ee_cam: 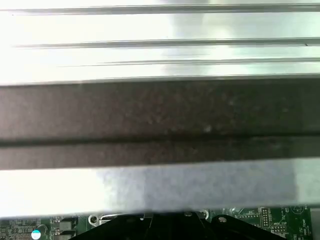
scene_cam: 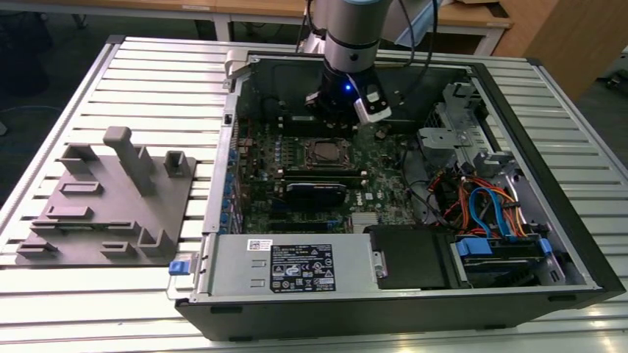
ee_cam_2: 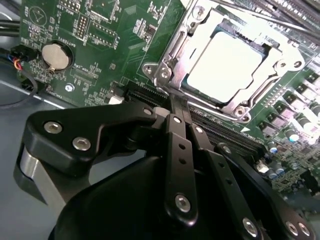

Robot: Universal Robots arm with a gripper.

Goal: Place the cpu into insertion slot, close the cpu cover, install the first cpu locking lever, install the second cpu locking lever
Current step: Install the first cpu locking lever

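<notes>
The cpu (ee_cam_2: 225, 65), a small flat square chip with a pale silver-grey metal top, lies seated in the insertion slot (ee_cam_2: 259, 48), the square black socket on the green motherboard (ee_cam_2: 100, 50). The cpu cover (ee_cam_2: 197, 30), a thin silvery metal frame with a cut-out middle, lies folded down flat around the chip, so that the metal top shows through the opening. Whether the locking levers are hooked down cannot be told. In the second wrist view the black, jointed-link gripper (ee_cam_2: 179, 102) has its two narrow fingers (ee_cam_2: 172, 125) pressed together with nothing visible between them. The tips sit just beside the near corner of the cover, over the long black memory slots (ee_cam_2: 220, 132) that run along that side of the socket. Farther across the board sits a round silver coin battery (ee_cam_2: 55, 56). In the exterior view the socket (scene_cam: 324, 152) shows as a small square near the middle of the board (scene_cam: 383, 176), and the gripper (scene_cam: 339, 121) hangs close above it on the grey and silver arm (scene_cam: 348, 37), which reaches down into the open black computer case (scene_cam: 579, 243). The case lies on its side on a slatted aluminium table (scene_cam: 147, 81). A grey moulded fixture plate (scene_cam: 98, 220) with upright posts rests on the table to the exterior view's left of the case.
</notes>
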